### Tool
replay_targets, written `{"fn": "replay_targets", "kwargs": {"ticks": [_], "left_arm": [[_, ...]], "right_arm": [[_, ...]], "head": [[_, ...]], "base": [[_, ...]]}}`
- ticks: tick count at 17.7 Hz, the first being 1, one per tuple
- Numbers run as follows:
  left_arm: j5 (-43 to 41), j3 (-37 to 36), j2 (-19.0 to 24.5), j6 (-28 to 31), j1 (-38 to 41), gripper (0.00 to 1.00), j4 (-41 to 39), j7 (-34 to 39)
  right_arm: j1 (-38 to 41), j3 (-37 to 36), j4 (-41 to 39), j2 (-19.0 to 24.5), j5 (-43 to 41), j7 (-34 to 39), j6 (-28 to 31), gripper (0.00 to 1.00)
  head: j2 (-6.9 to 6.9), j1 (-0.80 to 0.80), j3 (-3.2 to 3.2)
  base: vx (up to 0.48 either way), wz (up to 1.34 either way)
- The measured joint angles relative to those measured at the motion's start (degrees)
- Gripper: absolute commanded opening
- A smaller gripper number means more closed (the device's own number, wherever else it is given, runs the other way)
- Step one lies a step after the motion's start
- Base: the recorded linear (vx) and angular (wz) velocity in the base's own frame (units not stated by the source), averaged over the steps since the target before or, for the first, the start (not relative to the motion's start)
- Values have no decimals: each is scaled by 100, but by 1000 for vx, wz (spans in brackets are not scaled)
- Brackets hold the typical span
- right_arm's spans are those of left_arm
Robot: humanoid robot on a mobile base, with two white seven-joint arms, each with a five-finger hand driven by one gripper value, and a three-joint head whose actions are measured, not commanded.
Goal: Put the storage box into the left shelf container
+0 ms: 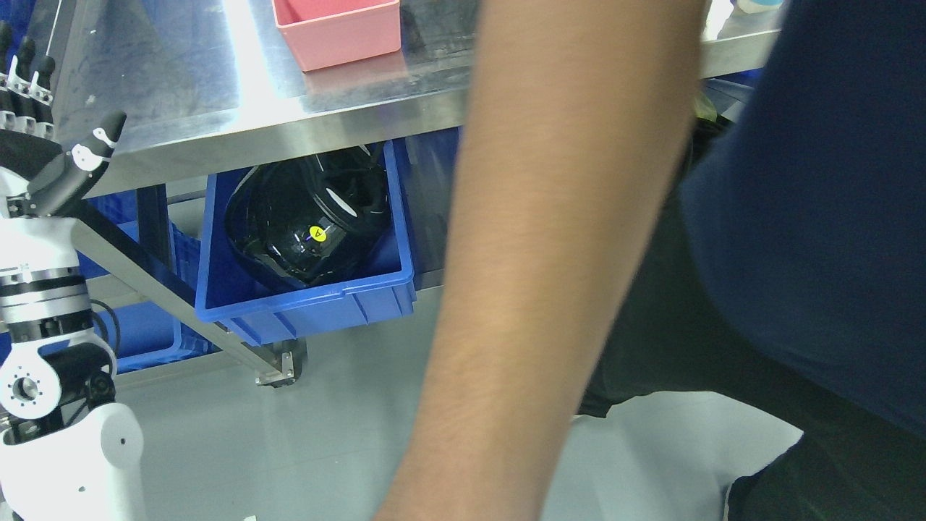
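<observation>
A pink storage box (340, 30) stands on the steel table (181, 101) at the top, left of the middle. My left hand (43, 116) is raised at the far left edge, its fingers spread and straight, holding nothing, well left of the pink box. A person's bare forearm (535, 275) and dark-clothed body (817, 217) fill the middle and right of the view and hide what is behind them. My right arm does not show.
A blue bin (304, 307) holding a black helmet (307, 224) with a yellow sticker sits under the table. More blue crates (145, 333) stand at the lower left behind a slanted steel brace (166, 297). Grey floor lies below.
</observation>
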Motion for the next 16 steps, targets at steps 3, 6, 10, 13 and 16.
{"fn": "replay_targets", "kwargs": {"ticks": [3,6,10,13,16], "left_arm": [[-12,-43,57,3,10,100,12,-7],[-19,-65,145,4,-109,100,59,-208],[-25,-61,477,29,-507,100,235,-1469],[-27,-58,991,93,-839,100,355,-2334],[-98,-271,1586,128,-1155,100,461,-2904]], "right_arm": [[0,0,0,0,0,9,0,100],[1,0,0,0,0,11,0,100],[1,0,0,0,0,32,-1,100],[2,0,0,0,0,18,-2,100],[2,0,0,0,0,13,-31,100]], "head": [[0,0,0],[0,0,0],[0,0,0],[0,0,0],[0,0,0]], "base": [[82,-87],[124,-239],[77,-73],[-11,-7],[-20,16]]}}
